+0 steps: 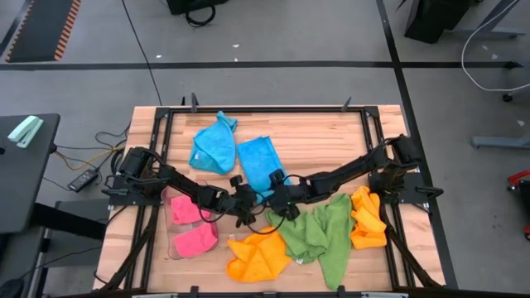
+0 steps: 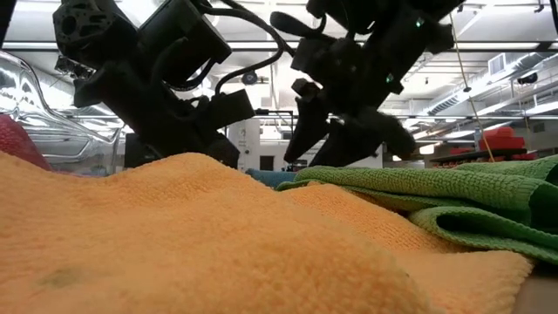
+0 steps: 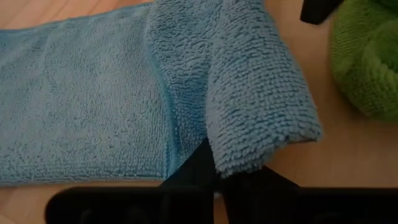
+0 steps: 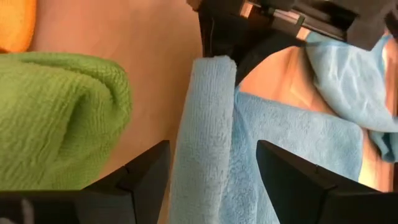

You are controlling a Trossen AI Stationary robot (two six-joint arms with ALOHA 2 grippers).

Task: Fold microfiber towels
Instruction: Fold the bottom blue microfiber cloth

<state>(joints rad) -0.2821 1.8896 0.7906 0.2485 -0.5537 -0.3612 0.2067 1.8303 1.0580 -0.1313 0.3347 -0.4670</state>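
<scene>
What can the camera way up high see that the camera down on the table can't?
Only the high view shows the two blue towels, a flat one in the middle and a crumpled one beside it, plus the pink towels in the clear plastic tray and the whole wooden table. Only the low view shows the room's ceiling lights behind the arms. Both show the orange towel at the front, the green towels, and the left hand and right hand meeting at the flat blue towel.
</scene>
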